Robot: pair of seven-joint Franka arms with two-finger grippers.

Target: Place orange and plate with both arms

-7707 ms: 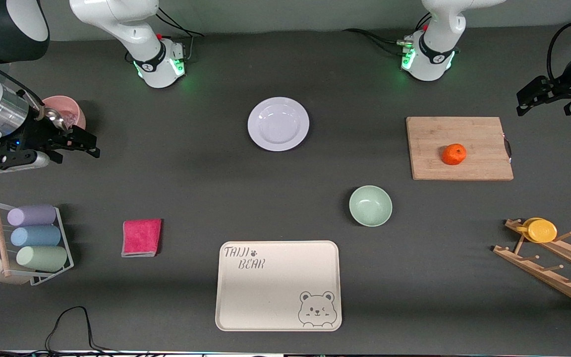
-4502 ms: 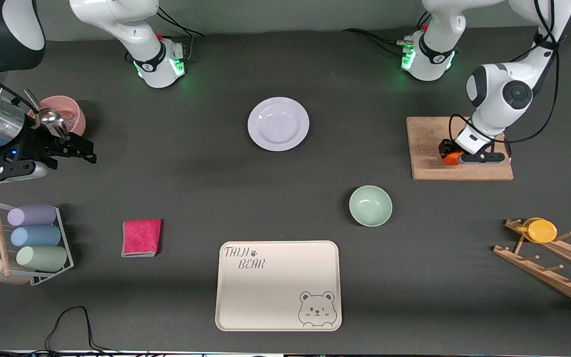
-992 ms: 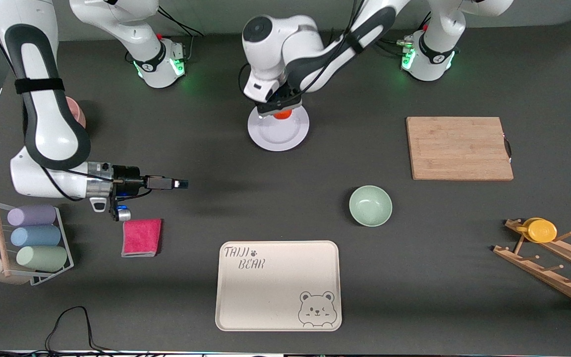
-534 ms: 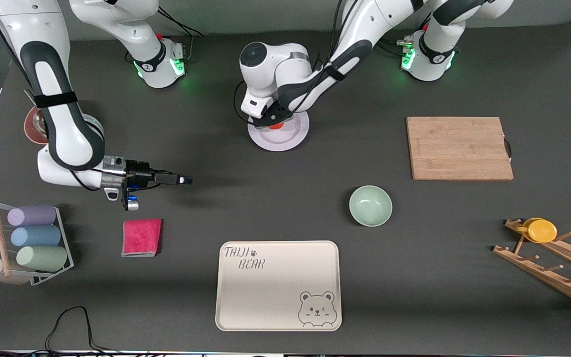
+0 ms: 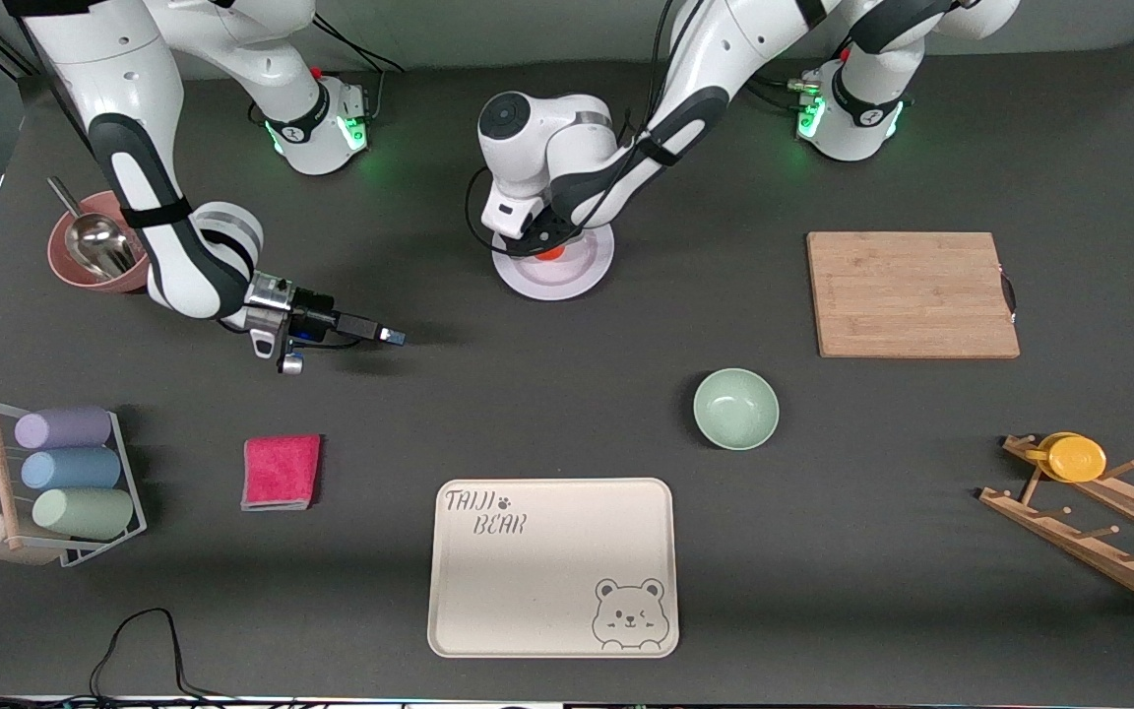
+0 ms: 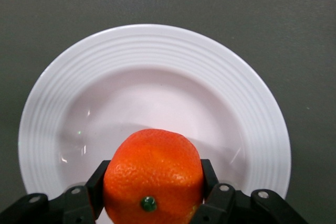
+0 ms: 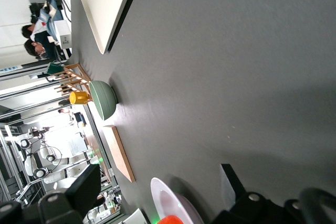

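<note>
The left end effector (image 6: pixel 152 203), closed around the orange (image 6: pixel 153 174), sits low over the plate (image 6: pixel 252 103); the right end effector (image 5: pixel 385 335) hovers open, well apart.

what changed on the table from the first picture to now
The left gripper took the orange off the cutting board and carried it to the plate, where it holds it low over the well, fingers shut on it. The right gripper swung from beside the pink bowl toward the table's middle, short of the plate. Plate, green bowl and tray have not moved.
</note>
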